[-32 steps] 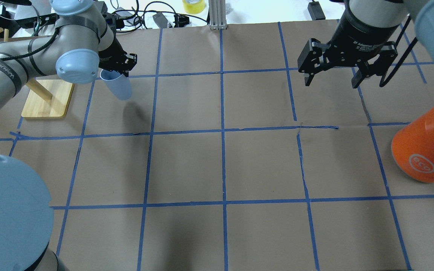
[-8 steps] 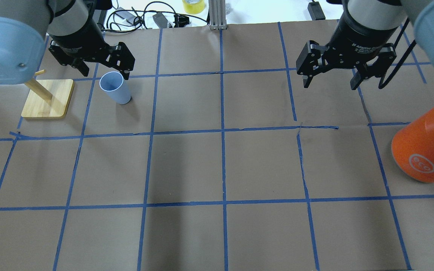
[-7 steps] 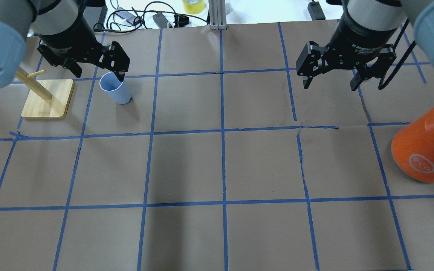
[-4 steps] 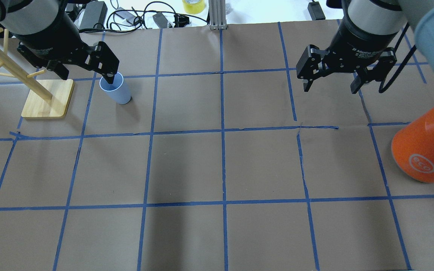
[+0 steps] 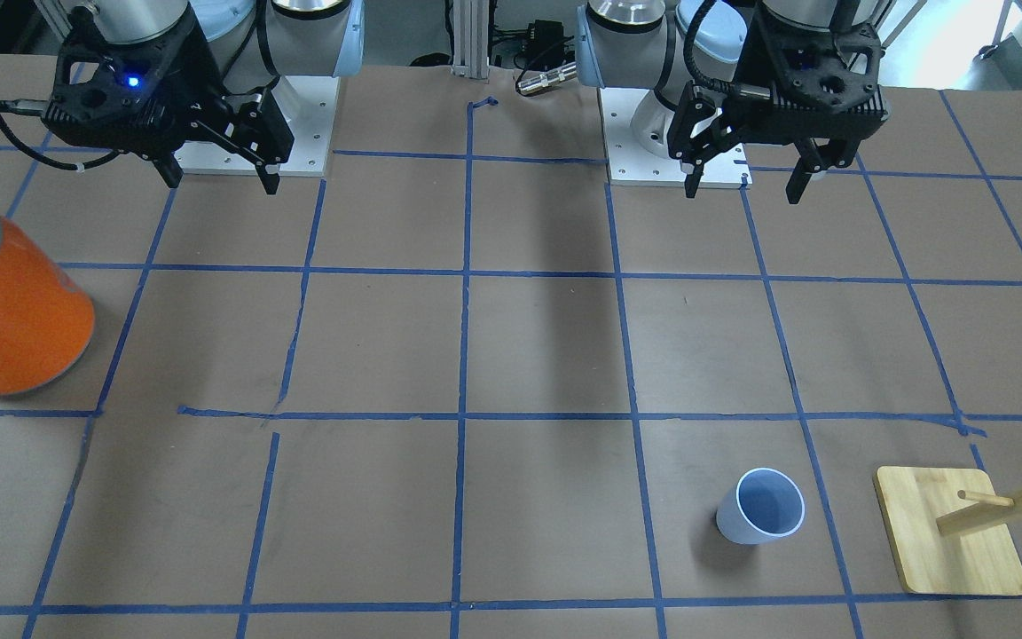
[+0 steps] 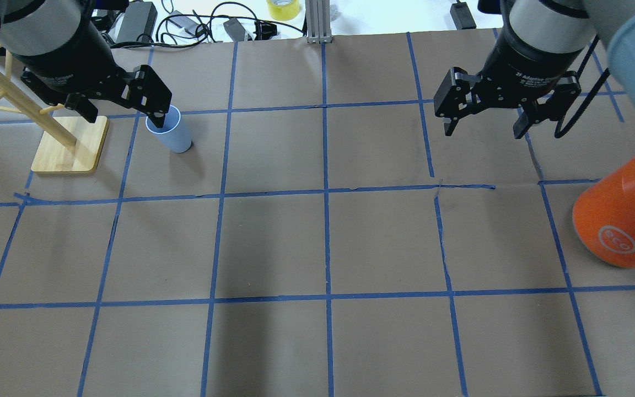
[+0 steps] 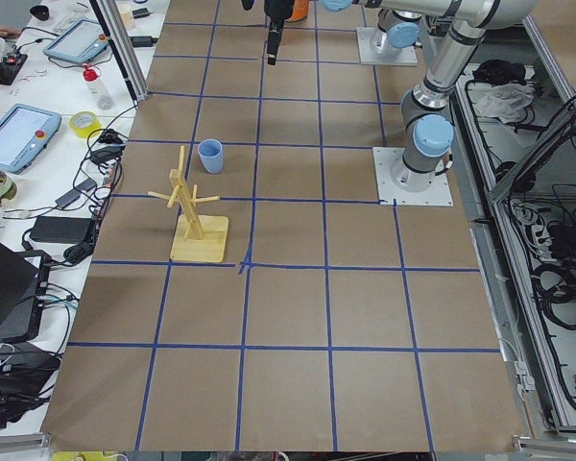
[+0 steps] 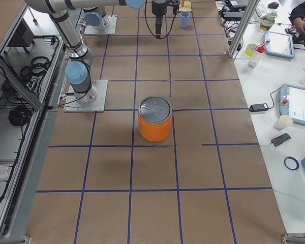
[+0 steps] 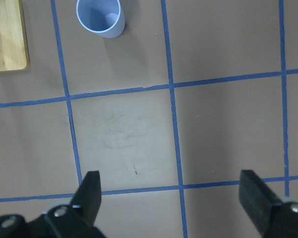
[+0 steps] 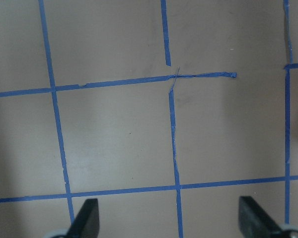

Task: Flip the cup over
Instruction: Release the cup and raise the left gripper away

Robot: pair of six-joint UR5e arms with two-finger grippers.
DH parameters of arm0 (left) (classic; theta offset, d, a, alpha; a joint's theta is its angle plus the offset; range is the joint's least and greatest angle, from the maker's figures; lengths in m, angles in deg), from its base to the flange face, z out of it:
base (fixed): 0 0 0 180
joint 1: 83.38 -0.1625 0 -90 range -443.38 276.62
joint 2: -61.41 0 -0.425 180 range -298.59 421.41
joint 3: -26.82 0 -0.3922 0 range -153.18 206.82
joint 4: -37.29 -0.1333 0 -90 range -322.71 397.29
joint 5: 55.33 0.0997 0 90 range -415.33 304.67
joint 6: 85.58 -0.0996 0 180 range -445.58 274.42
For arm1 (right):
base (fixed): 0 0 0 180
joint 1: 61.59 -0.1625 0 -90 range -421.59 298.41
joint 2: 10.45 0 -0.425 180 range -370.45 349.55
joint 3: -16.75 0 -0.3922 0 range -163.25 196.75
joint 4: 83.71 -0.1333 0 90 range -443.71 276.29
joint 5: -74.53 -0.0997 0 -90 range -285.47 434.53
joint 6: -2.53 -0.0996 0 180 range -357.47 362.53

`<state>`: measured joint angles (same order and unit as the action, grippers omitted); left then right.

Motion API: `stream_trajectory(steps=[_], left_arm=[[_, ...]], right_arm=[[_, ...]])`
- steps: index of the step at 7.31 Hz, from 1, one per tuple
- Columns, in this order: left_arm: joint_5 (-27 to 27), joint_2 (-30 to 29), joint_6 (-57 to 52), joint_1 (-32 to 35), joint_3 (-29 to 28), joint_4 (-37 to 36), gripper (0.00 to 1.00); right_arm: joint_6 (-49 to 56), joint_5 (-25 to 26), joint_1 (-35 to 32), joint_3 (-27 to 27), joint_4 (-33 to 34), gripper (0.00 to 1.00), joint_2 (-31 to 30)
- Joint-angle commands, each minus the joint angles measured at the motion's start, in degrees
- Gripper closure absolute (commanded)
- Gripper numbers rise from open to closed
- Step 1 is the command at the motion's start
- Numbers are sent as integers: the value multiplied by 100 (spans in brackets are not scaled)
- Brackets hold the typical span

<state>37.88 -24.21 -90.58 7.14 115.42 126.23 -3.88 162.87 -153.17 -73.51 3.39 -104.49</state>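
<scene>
The pale blue cup (image 6: 176, 138) stands upright on the brown paper, mouth up, in the far left part of the table. It also shows in the front-facing view (image 5: 761, 508), the left wrist view (image 9: 100, 17) and the exterior left view (image 7: 209, 155). My left gripper (image 6: 124, 117) is open and empty, held high above the table and apart from the cup, as the front-facing view (image 5: 743, 193) shows. My right gripper (image 6: 483, 132) is open and empty above the far right squares.
A wooden peg rack on a square base (image 6: 69, 144) stands just left of the cup. A large orange canister with a silver lid (image 6: 620, 220) stands at the right edge. Cables and a roll of yellow tape (image 6: 283, 7) lie beyond the table's far edge.
My left gripper held the cup tilted in the air; it has set it down upright, opened and drawn up and away to the left. The right gripper has barely moved.
</scene>
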Motion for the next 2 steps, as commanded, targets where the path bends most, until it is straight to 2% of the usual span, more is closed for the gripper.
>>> stream_trajectory(steps=[1, 2], left_arm=[[4, 2, 17, -8, 0, -26, 0], [4, 2, 35, -8, 0, -26, 0]], right_arm=[[0, 0, 0, 0, 0, 0, 0], [0, 0, 0, 0, 0, 0, 0]])
